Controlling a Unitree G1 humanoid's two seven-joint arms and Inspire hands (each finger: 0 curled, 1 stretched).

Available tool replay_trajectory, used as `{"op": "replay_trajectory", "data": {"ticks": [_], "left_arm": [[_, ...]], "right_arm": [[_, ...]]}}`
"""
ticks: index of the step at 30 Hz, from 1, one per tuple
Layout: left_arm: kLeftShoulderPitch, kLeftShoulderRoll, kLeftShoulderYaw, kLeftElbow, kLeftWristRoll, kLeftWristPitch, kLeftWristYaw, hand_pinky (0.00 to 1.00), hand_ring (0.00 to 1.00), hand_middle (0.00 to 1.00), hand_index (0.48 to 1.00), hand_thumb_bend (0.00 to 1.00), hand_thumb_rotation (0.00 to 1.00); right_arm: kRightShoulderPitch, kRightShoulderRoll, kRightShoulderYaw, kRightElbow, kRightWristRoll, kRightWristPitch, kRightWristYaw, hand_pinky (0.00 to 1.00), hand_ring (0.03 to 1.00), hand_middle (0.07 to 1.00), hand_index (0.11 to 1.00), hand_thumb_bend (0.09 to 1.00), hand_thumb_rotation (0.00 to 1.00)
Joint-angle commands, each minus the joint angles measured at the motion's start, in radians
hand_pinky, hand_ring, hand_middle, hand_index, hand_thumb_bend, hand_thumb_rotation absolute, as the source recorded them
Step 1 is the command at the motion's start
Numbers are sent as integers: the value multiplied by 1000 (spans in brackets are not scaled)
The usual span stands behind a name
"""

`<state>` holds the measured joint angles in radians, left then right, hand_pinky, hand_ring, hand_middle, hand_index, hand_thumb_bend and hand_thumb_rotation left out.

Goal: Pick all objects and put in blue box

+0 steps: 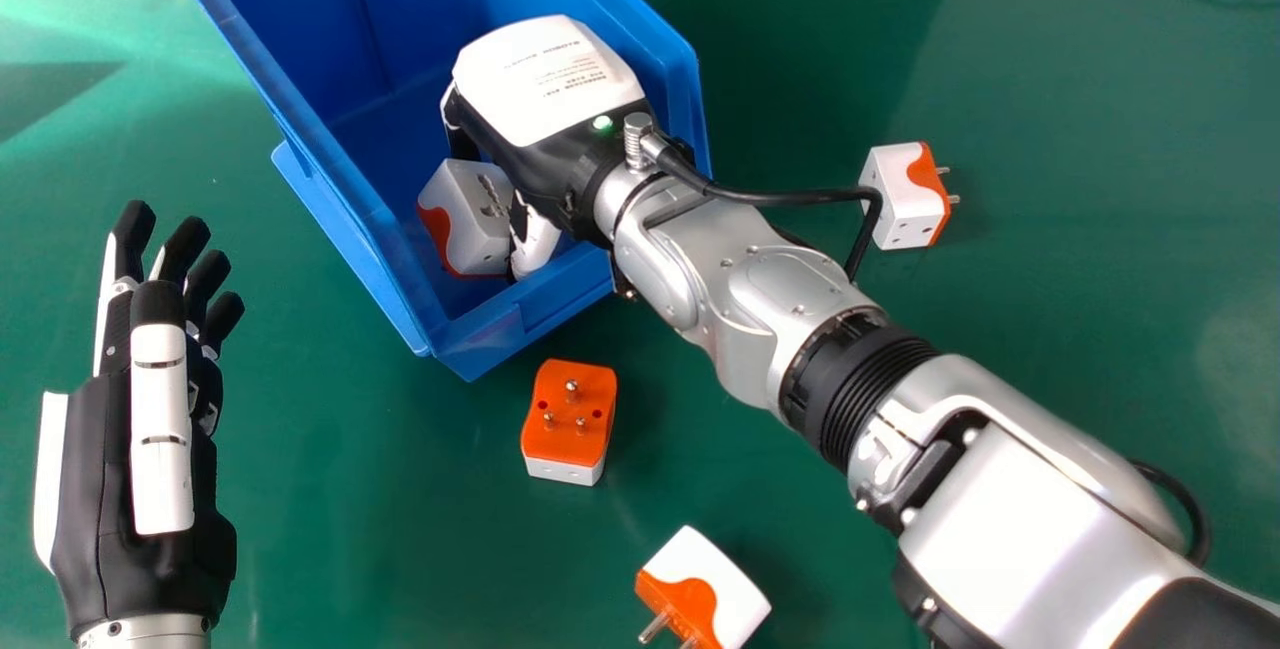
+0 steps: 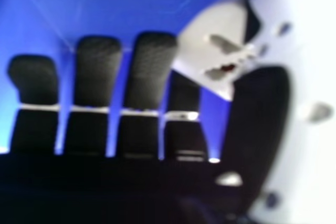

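Silver right arm (image 1: 780,299) with rounded panels and small screws, ribbed black collar (image 1: 860,389), black cable (image 1: 800,197) with metal plug (image 1: 637,139), black right hand (image 1: 570,169) with printed white back cover (image 1: 545,69) and small green light (image 1: 602,122), black-and-white left hand (image 1: 100,499) with white thumb panel (image 1: 160,429)

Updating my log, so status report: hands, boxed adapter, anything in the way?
Right hand nearly closed inside blue box, white-and-orange plug adapter beside it. Left hand open, idle. Three adapters outside. Path up looks unobstructed.
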<state>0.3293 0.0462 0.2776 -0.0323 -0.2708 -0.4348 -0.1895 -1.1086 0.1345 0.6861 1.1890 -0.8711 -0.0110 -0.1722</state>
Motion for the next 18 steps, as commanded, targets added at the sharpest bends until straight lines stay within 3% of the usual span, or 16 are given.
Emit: {"op": "replay_trajectory", "data": {"ticks": [1, 5, 7, 11, 15, 18], "left_arm": [[7, -3, -3, -26, 8, -25, 2, 928, 933, 942, 971, 499, 894], [10, -5, -3, -29, 11, -25, 5, 927, 932, 941, 970, 499, 894], [13, -7, -5, -36, 6, -15, 7, 927, 932, 942, 970, 496, 894], [16, -6, -8, -42, 12, -12, 12, 926, 931, 940, 969, 496, 893], [16, -5, -11, -41, 5, -13, 12, 924, 931, 939, 966, 487, 903], [17, -2, -12, -40, 10, -14, 16, 925, 932, 939, 966, 485, 904]], "right_arm": [[-39, 9, 3, 1, 6, 1, -19, 198, 277, 424, 516, 514, 0], [-38, 14, 3, 9, 4, 5, -44, 203, 283, 426, 515, 514, 0], [-38, 15, 4, 12, 2, 6, -58, 202, 281, 426, 514, 515, 0], [-40, 19, 7, 17, 1, 14, -80, 194, 272, 421, 514, 516, 0], [-41, 26, -3, 20, 14, 28, -88, 190, 267, 420, 515, 515, 0], [-43, 31, -9, 21, 20, 41, -95, 186, 263, 418, 515, 515, 0]]}}
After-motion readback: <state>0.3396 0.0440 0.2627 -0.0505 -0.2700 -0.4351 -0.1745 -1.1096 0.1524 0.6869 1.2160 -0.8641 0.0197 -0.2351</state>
